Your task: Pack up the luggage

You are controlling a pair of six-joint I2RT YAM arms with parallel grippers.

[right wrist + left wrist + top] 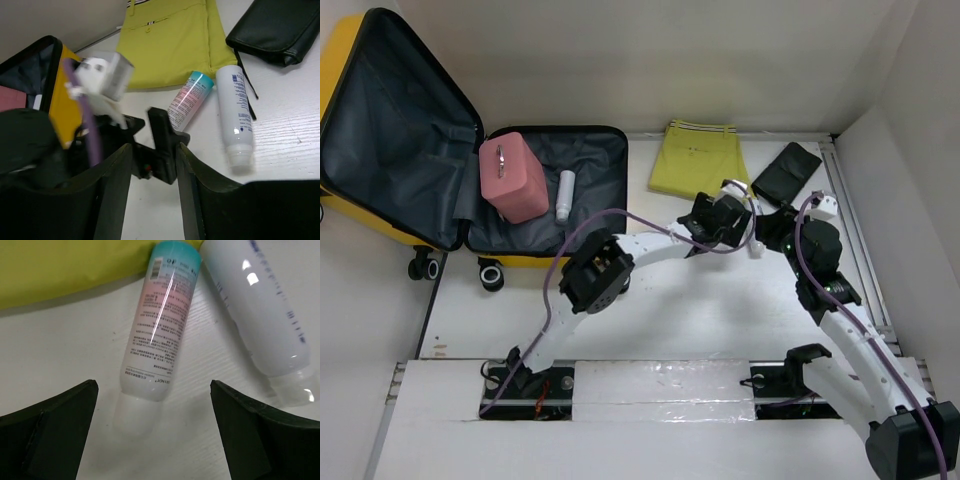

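The luggage, a yellow suitcase with dark lining, lies open at the far left and shows as a yellow edge in the right wrist view. A pink pouch and a white bottle lie inside it. My left gripper stands open low over the table, with the white cap end of a pink-and-teal tube between its fingers, untouched. A larger white bottle lies just to the right. My right gripper is open and empty, just to the right of the left gripper.
A folded yellow garment lies at the back centre, touching the tube's teal end. A black pouch sits to its right, near the side wall. The two gripper heads are close together; the right gripper sits beside the left.
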